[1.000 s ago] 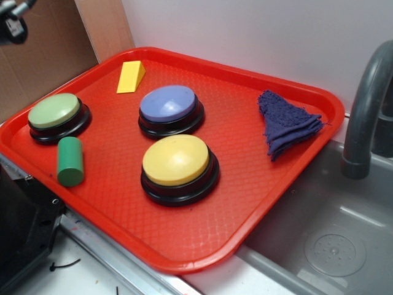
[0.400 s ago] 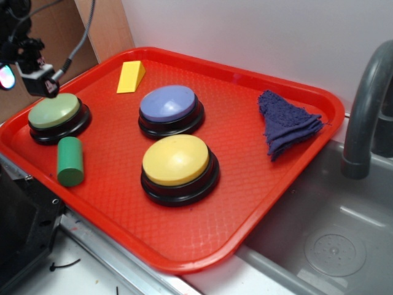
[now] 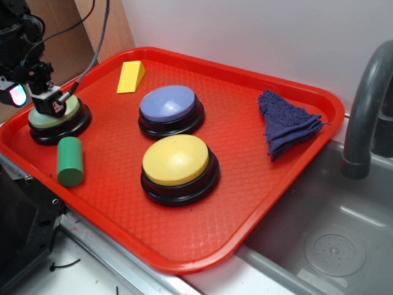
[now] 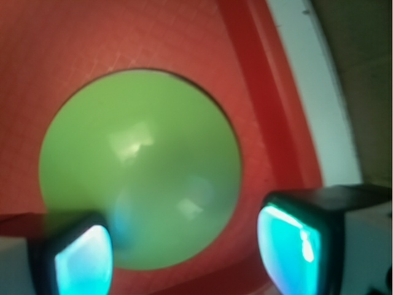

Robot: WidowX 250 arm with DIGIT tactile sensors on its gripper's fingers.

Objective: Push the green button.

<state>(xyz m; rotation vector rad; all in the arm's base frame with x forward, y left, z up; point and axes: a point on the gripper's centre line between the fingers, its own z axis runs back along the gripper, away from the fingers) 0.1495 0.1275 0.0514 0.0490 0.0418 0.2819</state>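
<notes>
The gripper (image 3: 48, 101) is sitting right over the green button (image 3: 66, 114), which is resting near the left corner of the red tray (image 3: 184, 246), close beside the tray's rim. From the exterior view the gripper's block is covering much of the pale dome, and whether it is actually pressing on it or hanging just above is hard to tell. A black cable is trailing up and away from the arm toward the top edge.

In the wrist view the green button (image 4: 140, 166) is filling the middle, with the two fingertips (image 4: 288, 243) glowing teal at the bottom, one on each side. The jaws are standing apart, spread nearly as wide as the dome, and they are holding nothing.

Just in front of the button, by the tray's left front edge, a dark green cylinder (image 3: 70, 160) is lying apart from it. A yellow wedge (image 3: 131, 77) is sitting near the back edge. The blue button (image 3: 170, 109) is sitting toward the middle, the yellow button (image 3: 178, 167) just in front of it. A folded blue cloth (image 3: 287, 122) is lying near the right corner. Beyond the tray's right edge, a grey sink (image 3: 331, 233) and faucet (image 3: 366, 104) are showing.
</notes>
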